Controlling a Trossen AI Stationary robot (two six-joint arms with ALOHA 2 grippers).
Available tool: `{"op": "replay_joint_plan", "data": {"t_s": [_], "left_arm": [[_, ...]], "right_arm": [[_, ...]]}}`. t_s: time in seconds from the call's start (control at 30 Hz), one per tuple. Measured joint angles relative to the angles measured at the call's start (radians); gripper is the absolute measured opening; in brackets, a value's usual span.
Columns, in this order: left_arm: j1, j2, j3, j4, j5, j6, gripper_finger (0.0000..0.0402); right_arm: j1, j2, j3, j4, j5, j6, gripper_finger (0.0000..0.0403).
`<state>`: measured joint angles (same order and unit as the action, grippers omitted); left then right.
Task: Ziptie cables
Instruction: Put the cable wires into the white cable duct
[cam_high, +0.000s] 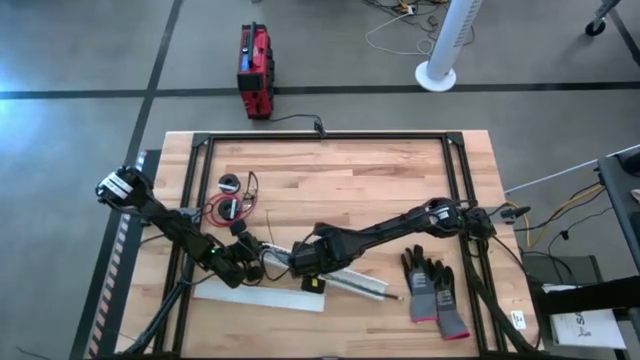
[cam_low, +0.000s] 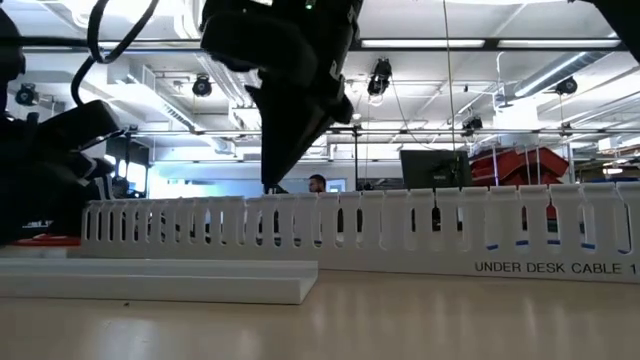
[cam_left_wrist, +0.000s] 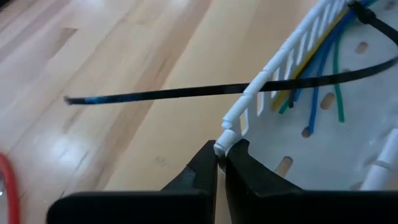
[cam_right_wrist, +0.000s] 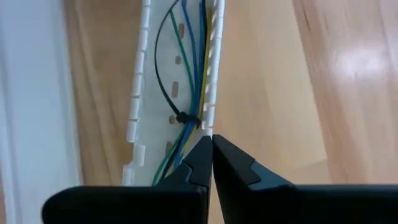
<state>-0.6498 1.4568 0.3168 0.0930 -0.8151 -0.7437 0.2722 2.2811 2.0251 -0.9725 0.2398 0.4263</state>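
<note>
A white slotted duct (cam_high: 350, 283) lies on the table near its front edge, with blue, green and yellow cables (cam_right_wrist: 189, 68) inside it. A black zip tie (cam_right_wrist: 158, 74) loops loosely over them, and its long tail (cam_left_wrist: 155, 93) sticks out over the wood. My left gripper (cam_high: 255, 262) is shut at the duct's left end. My right gripper (cam_high: 300, 258) is shut at the duct's side wall, beside the tie's head (cam_right_wrist: 183, 118). A coil of red and black wire (cam_high: 225, 208) lies beyond the grippers, untouched. My left gripper pinches the end tab of the duct's slotted side wall (cam_left_wrist: 222, 144) between its two fingertips, only at their free ends. The duct rests on the table. My right gripper's shut fingertips (cam_right_wrist: 202, 152) meet the duct's side wall (cam_right_wrist: 209, 124) beside the tie's head. I cannot tell whether a tab is between them.
A flat white cover strip (cam_high: 258, 295) lies near the front edge, in front of the duct. A pair of grey and black gloves (cam_high: 435, 292) lies at the front right. A red box (cam_high: 254, 57) stands on the floor beyond the table. A black frame (cam_high: 320, 135) runs around the tabletop.
</note>
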Motion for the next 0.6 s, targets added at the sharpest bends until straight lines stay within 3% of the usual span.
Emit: {"op": "replay_joint_plan", "data": {"t_s": [0.17, 0.37, 0.6], "left_arm": [[0.000, -0.069, -0.001, -0.035, 0.081, 0.076, 0.0035], [0.000, -0.205, -0.001, -0.106, 0.173, 0.147, 0.0099], [-0.001, -0.388, 0.021, -0.093, 0.237, 0.301, 0.0164]], "right_arm": [[0.048, -0.028, -0.038, 0.008, -0.003, -0.026, 0.0000], [0.144, -0.080, -0.094, 0.033, -0.002, -0.029, 0.0000], [0.231, -0.184, -0.279, 0.260, -0.042, -0.014, 0.0000]]}}
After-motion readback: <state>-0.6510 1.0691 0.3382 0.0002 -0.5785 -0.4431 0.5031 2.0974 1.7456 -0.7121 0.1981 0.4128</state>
